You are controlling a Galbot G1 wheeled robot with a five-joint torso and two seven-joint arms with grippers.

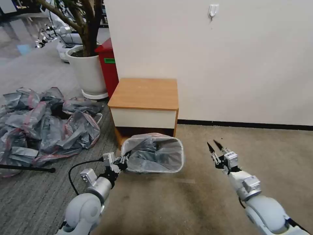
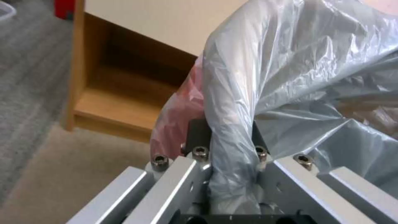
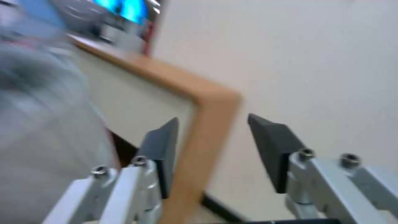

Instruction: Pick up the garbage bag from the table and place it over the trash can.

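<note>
While crinkly grey-pink bags [image 1: 45, 120] heap at left frame, the left gripper [image 1: 123, 160] pinches the thin translucent garbage bag [image 1: 153, 153] at its rim, film bunched between its pads. Stretched plastic hides the trash can beneath, before the wooden table [image 1: 145, 93]. At right, the right gripper [image 1: 215, 147] hangs with fingers spread, empty.
</note>
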